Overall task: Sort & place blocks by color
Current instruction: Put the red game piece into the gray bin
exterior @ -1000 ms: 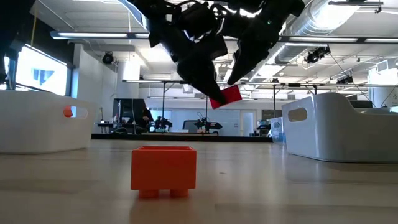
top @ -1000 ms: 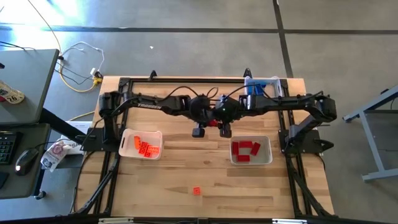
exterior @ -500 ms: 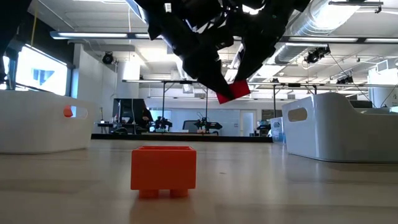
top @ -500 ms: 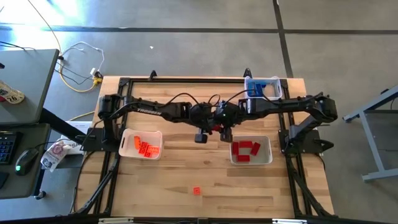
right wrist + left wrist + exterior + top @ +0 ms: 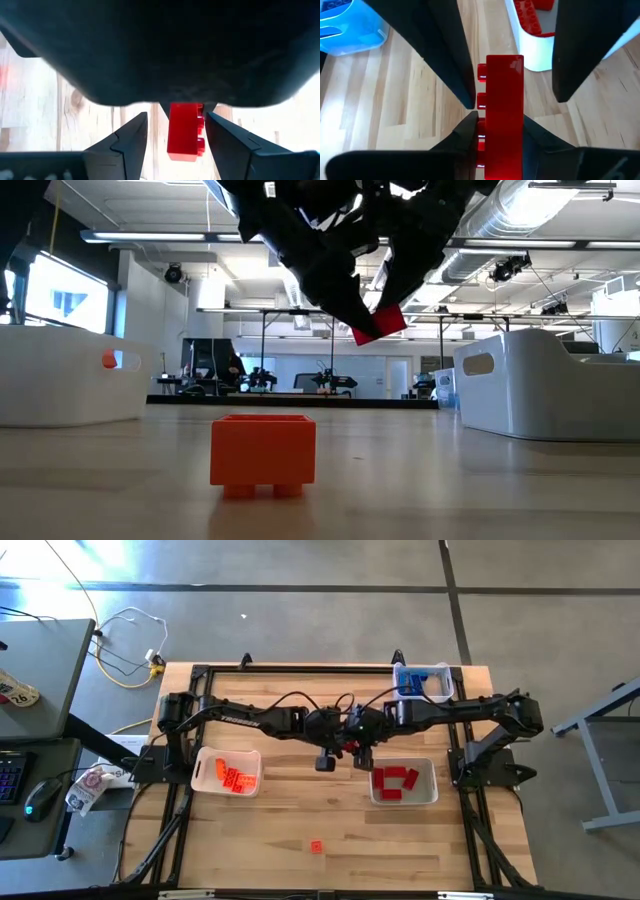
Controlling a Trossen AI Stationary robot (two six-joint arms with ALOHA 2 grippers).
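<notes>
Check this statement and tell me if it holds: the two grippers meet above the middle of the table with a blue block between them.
Wrong in one respect: the block is red, not blue, as the left wrist view shows plainly. The rest holds: the left gripper and the right gripper meet above the middle of the table with that block between them.

A small red studded plastic brick (image 5: 504, 115) hangs in the air above mid-worktop, gripped at its lower end. Red bricks (image 5: 396, 781) lie in the right tray, orange ones (image 5: 233, 777) in the left. One orange brick (image 5: 263, 453) sits alone, studs down, at the near edge.
</notes>
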